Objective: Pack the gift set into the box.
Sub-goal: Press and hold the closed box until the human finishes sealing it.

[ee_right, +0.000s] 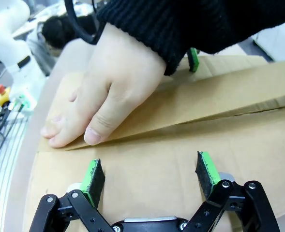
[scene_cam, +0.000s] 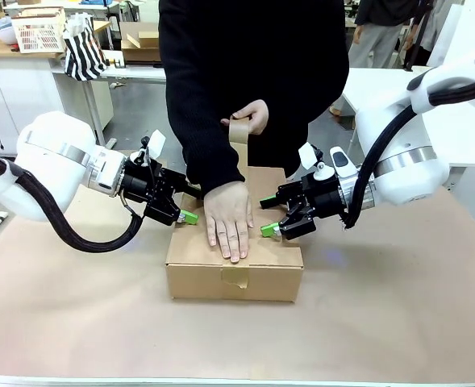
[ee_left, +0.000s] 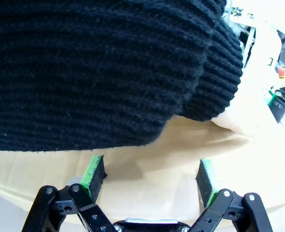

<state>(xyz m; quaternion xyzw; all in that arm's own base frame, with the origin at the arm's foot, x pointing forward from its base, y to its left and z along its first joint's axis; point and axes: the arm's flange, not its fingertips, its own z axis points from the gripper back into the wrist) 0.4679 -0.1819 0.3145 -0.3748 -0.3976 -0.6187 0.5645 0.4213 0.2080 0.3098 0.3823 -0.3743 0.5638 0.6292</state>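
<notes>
Box (scene_cam: 235, 262) sits mid-table with flaps down, and you see a person's hand (scene_cam: 228, 219) pressed flat on its top. Your left gripper (scene_cam: 184, 211) spreads its fingers at the box's 9 o'clock edge; your right gripper (scene_cam: 271, 216) is spread too, at 3 o'clock.

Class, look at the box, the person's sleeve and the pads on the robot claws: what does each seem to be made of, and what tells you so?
The box: brown corrugated cardboard, matt; folded flaps and a taped seam.
The sleeve: black knitted yarn, probably wool or acrylic; ribbed rows show.
The pads on the right claw: green, seemingly rubbery, matt; the left claw has the same.
</notes>
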